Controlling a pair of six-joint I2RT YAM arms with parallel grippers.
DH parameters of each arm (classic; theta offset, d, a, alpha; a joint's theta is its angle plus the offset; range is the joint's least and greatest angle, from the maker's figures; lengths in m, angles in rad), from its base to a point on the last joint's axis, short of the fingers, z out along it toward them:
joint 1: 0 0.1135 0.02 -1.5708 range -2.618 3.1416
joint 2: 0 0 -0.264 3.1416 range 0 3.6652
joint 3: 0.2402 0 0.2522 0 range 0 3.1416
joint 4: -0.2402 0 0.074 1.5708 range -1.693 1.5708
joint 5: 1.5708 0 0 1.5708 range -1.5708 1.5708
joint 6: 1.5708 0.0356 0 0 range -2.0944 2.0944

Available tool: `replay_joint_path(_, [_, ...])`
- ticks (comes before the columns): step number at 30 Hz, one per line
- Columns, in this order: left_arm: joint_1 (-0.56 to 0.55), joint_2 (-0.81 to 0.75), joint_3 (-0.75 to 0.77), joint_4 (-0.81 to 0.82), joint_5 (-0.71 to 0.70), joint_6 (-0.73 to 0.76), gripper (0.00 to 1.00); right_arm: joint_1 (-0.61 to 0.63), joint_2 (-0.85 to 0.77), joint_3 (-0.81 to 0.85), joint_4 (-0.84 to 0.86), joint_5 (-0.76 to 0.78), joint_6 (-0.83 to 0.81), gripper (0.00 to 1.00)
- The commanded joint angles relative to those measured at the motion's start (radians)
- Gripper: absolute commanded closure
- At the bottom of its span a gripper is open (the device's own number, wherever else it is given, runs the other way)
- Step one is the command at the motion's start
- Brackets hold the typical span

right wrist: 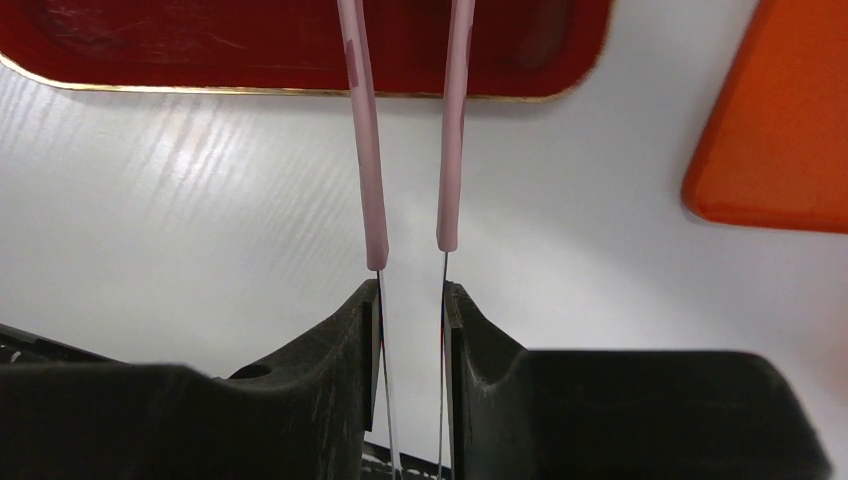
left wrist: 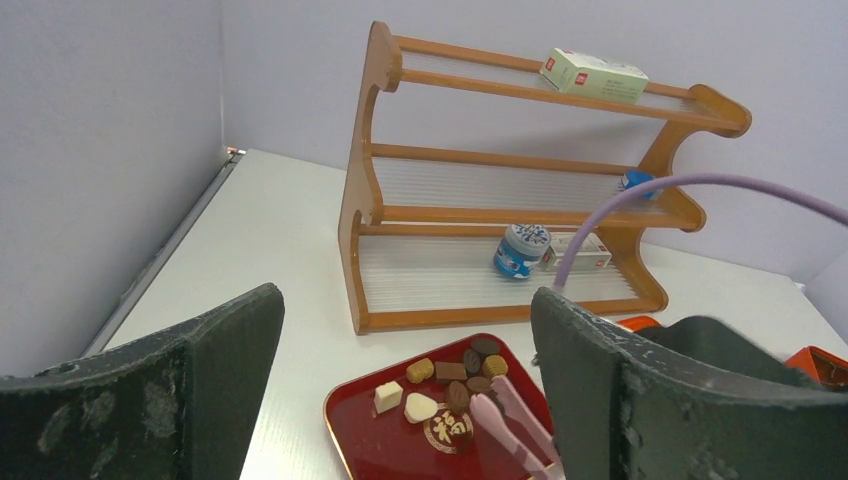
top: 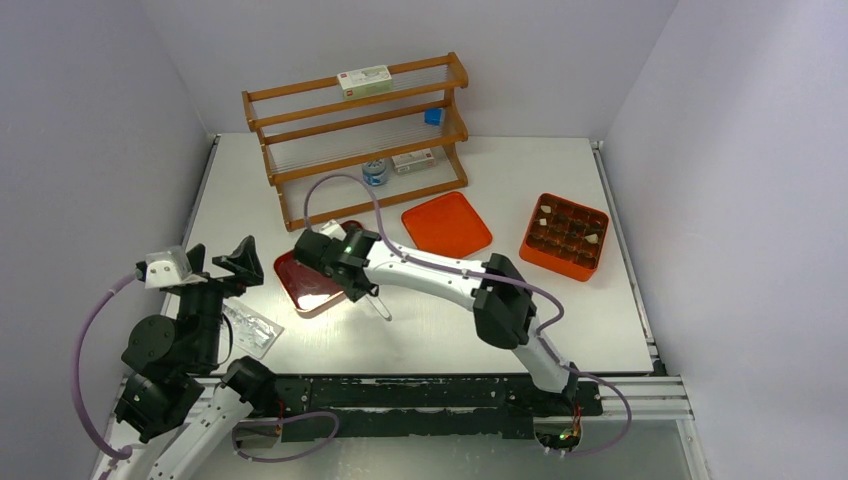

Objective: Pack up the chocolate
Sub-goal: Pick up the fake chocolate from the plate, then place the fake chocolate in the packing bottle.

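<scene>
Overhead, pale lavender walls (top: pixel 100 100) close in a white table (top: pixel 420 330). A wooden rack (top: pixel 355 135) stands at the upper centre of the frame. To the right sits an orange compartment box (top: pixel 560 262) with a few pale pieces in its cells, and left of it lies a flat orange lid (top: pixel 446 223). The dark red tray (top: pixel 305 285) lies left of centre, partly under the right arm, so the top view hides what it carries.

The left wrist view shows it. The chocolate (left wrist: pixel 450 385), in dark, tan and cream blocks, is bunched in the tray's far half. The cluster forms a loose band running from lower left to upper right of that frame. The tips of the pink tongs (left wrist: pixel 510 420) reach in beside it at the lower right.

Only the right wrist view shows the grip. The right gripper (right wrist: pixel 412 310) is clamped on the tongs' thin metal shanks, and their two arms run almost parallel straight up the frame to the tray's gold edge.

The left gripper (left wrist: pixel 405 300) stands spread wide, grasping nothing.
</scene>
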Motion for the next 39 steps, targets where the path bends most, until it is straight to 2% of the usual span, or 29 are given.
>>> replay_joint_path(1, [0.008, 0.02, -0.005, 0.025, 0.014, 0.009, 0.02, -0.042, -0.1, -0.044, -0.005, 0.042, 0.021, 0.75])
replay_joint_path(13, [0.008, 0.05, -0.021, 0.042, 0.064, 0.02, 0.02, -0.207, -0.328, -0.252, 0.01, 0.039, 0.031, 0.75])
replay_joint_path(27, [0.008, 0.224, 0.023, -0.014, 0.191, -0.005, 0.02, -0.56, -0.588, -0.484, -0.009, 0.029, -0.006, 0.74])
replay_joint_path(35, [0.008, 0.214, 0.01, 0.004, 0.209, -0.004, 0.02, -0.785, -0.684, -0.589, 0.013, -0.055, -0.045, 0.74])
replay_joint_path(39, [0.008, 0.209, 0.009, 0.007, 0.212, -0.005, 0.02, -0.847, -0.697, -0.614, 0.002, -0.077, -0.06, 0.74])
